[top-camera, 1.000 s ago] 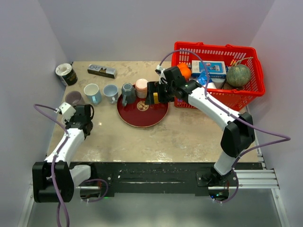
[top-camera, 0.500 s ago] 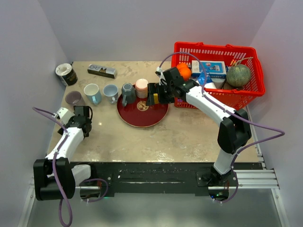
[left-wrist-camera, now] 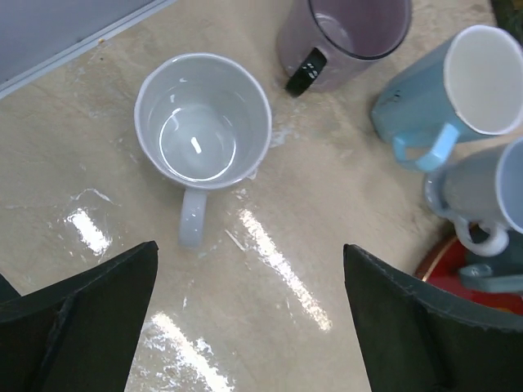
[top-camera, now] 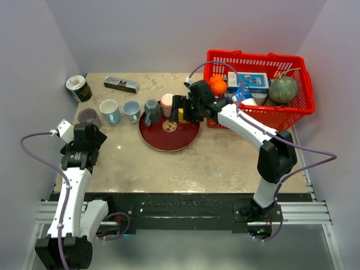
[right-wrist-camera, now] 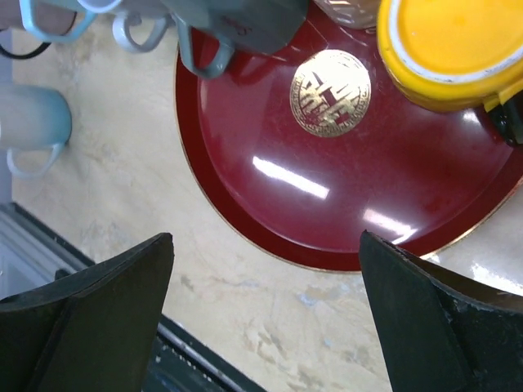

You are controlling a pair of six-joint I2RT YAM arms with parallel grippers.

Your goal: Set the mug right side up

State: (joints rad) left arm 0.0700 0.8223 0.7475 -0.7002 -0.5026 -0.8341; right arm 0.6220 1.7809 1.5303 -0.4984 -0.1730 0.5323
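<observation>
From above: shows the left end effector [top-camera: 88, 134] raised over the worktop [top-camera: 225, 163] near its left edge, just beside the purple cup [top-camera: 87, 116]; cannot tell the mug there, hidden beneath.

From the left wrist: shows the white mug [left-wrist-camera: 203, 122] upright, mouth up, on the worktop, ahead of the wide-apart fingers [left-wrist-camera: 82, 318], untouched.

From the right wrist: shows the right end effector [right-wrist-camera: 265, 237] spread wide too, empty, above the red tray [right-wrist-camera: 327, 196].

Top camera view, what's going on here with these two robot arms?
The right gripper hovers open over the dark red round plate, close to a yellow mug on it. The left gripper hangs open above a white ceramic mug standing upright on the beige table. Neither holds anything.
</observation>
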